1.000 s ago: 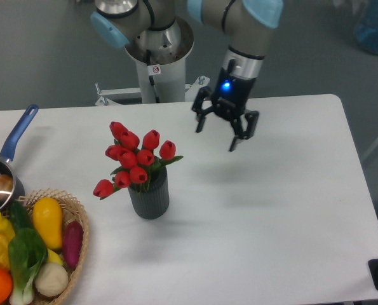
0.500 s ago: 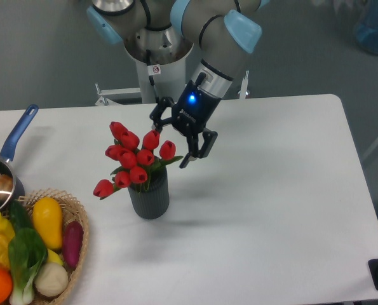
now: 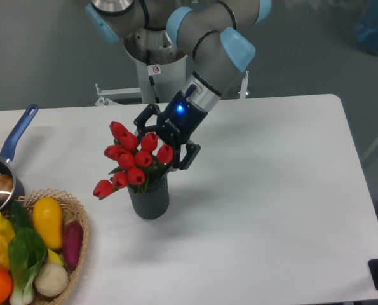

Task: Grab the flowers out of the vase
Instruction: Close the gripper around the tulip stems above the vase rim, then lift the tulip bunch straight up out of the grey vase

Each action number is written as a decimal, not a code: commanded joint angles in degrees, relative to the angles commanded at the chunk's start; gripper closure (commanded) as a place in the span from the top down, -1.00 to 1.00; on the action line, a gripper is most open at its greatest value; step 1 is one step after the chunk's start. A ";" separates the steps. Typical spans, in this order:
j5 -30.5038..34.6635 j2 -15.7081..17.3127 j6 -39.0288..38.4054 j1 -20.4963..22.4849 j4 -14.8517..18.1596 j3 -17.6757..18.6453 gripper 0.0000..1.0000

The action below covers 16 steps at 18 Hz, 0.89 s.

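White bench [image 3: 271, 210] carries the vase [image 3: 149, 197] with the flowers [image 3: 135, 160] standing in it, and the pincer [image 3: 164, 142], spread wide around the upper buds, may crush petals or tip the vase if it clamps off-centre.

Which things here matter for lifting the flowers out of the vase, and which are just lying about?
Part of the job:
- flowers
- vase
- gripper, jaws open behind the flowers

Just lying about:
- saucepan
- basket of vegetables
- table
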<state>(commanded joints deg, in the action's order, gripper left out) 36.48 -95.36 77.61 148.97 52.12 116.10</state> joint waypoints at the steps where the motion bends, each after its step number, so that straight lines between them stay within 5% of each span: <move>1: -0.18 -0.09 0.00 0.00 0.00 -0.17 0.24; 4: -0.18 -0.53 -0.35 0.35 0.00 -0.35 -0.66; 6: -0.18 -0.44 -1.40 0.53 0.00 -0.96 -0.97; 16: -1.31 1.40 -10.28 1.14 0.09 -5.71 -1.00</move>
<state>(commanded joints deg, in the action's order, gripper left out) 35.16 -93.96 67.33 150.12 52.21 110.39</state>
